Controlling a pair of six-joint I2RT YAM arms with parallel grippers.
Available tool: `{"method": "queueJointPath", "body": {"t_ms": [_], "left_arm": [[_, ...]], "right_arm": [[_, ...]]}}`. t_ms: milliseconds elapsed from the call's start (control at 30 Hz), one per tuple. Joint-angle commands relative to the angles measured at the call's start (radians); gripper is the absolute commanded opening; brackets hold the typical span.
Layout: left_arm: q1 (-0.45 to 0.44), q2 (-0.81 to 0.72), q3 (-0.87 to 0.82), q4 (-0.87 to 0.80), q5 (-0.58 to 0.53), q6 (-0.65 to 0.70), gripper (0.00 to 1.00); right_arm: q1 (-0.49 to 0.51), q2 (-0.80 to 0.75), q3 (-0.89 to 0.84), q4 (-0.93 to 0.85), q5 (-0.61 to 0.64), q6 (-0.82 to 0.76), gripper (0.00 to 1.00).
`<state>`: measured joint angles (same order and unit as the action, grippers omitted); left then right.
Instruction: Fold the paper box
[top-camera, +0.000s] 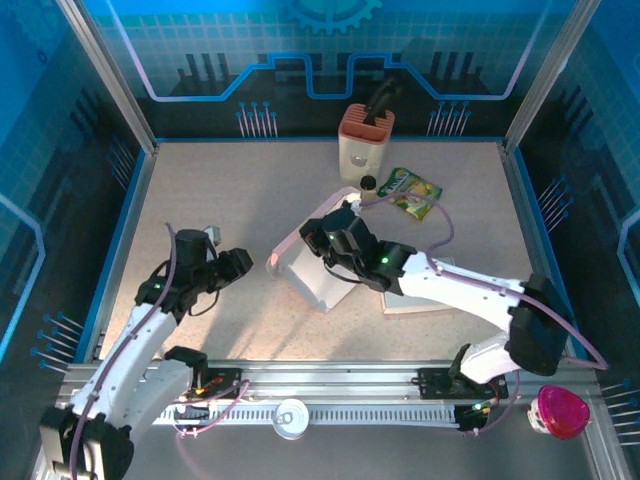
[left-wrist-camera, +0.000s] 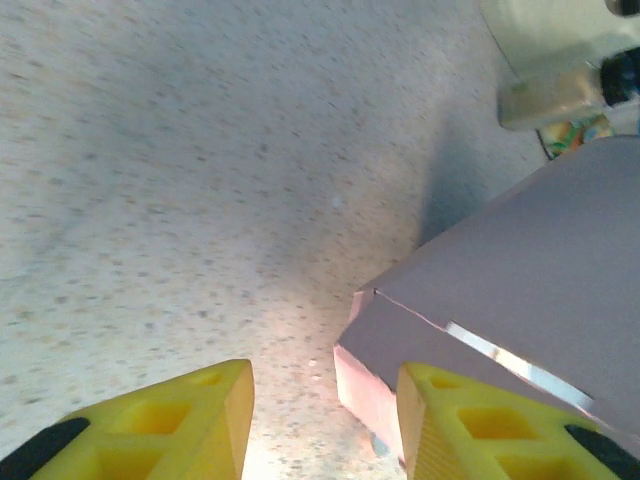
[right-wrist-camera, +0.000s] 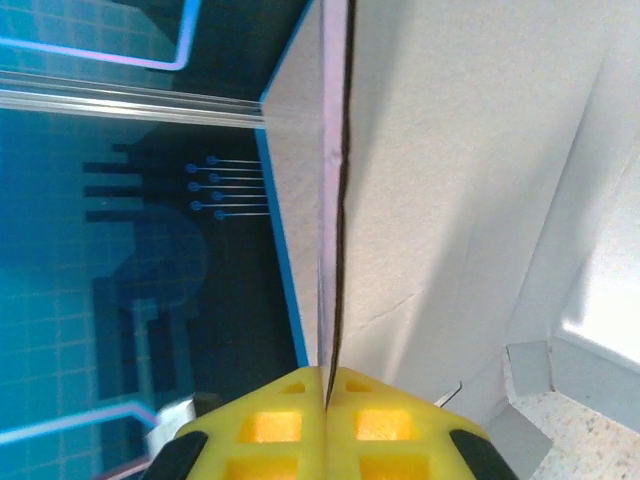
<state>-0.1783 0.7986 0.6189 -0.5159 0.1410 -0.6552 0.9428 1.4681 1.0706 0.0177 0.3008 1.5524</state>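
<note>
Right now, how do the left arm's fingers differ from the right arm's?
The left arm's fingers stand apart, gripping nothing; the right arm's fingers are pressed shut on a panel of the paper box. The left ones hover over the table beside a box corner; the right ones touch the box. Both pairs are yellow.

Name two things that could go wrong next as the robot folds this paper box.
1. The right gripper pinches just a thin panel edge of the tilted paper box; the card may slip out or crease in the wrong place.
2. The left gripper is open beside the box's low corner, gripping nothing; moving in could shove the box rather than fold it.
</note>
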Motion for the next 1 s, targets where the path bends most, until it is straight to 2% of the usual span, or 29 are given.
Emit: {"method": "queueJointPath", "body": {"t_ms": [0, 167, 433, 967], "left_arm": [[0.007, -0.008, 0.029, -0.104, -0.094, 0.052, 0.44], [0.006, 0.050, 0.006, -0.065, -0.049, 0.073, 0.43], [0.007, 0.078, -0.059, 0.030, -0.067, 0.090, 0.41], [0.014, 0.171, -0.147, 0.191, -0.078, 0.114, 0.38]], "right_arm": [[-0.022, 0.051, -0.024, 0.137, -0.085, 0.003, 0.00], [-0.044, 0.129, -0.067, 0.284, -0.128, -0.029, 0.00], [-0.083, 0.218, -0.133, 0.517, -0.225, -0.086, 0.00], [-0.117, 0.342, -0.169, 0.669, -0.318, -0.152, 0.00]]}}
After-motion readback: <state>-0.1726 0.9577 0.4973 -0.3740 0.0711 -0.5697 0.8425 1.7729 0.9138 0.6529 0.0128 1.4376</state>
